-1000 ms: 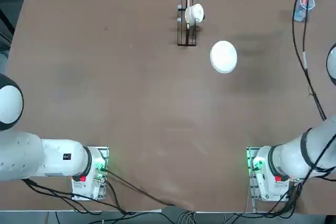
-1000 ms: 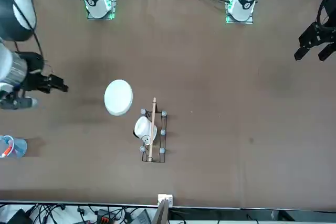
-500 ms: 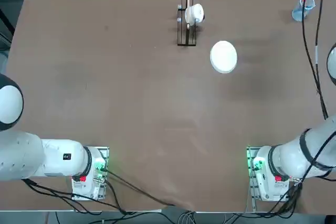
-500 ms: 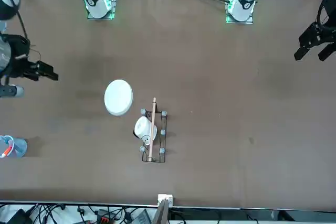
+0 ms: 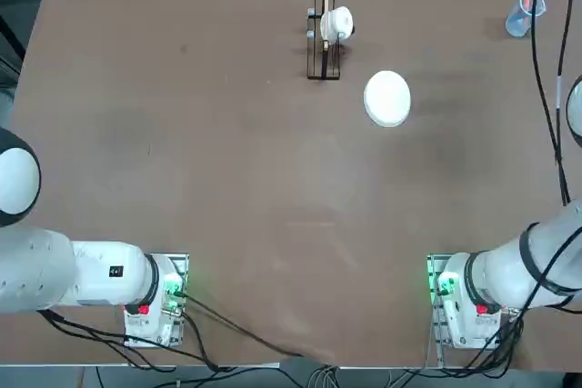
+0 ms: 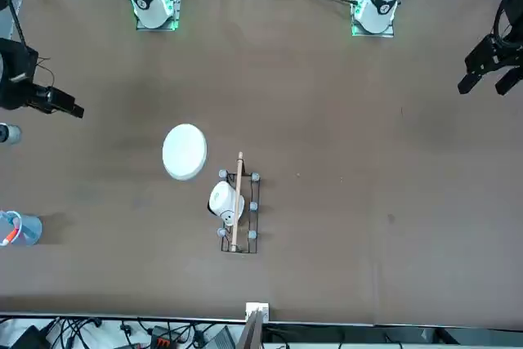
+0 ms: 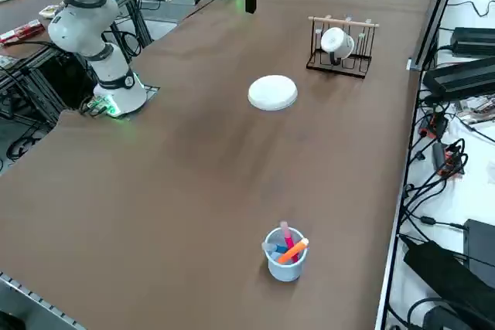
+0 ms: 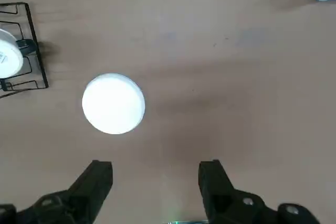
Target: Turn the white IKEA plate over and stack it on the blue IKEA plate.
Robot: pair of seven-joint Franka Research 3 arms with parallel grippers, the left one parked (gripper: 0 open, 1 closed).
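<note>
White plate [image 5: 387, 98] on brown surface [image 5: 264, 170], near the rack [image 5: 324, 43] (cup [image 5: 337, 24] lodged there). Right tool [image 8: 156, 174] above surface, spread wide.

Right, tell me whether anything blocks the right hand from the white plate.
Nothing visible stands between the right hand and the white plate; only bare tabletop shows between them. The dark rack with the white cup sits off beyond the plate.

robotics lab, robot arms [image 5: 491, 283], cables [image 7: 445, 175], metal framing [image 6: 252, 331]
</note>
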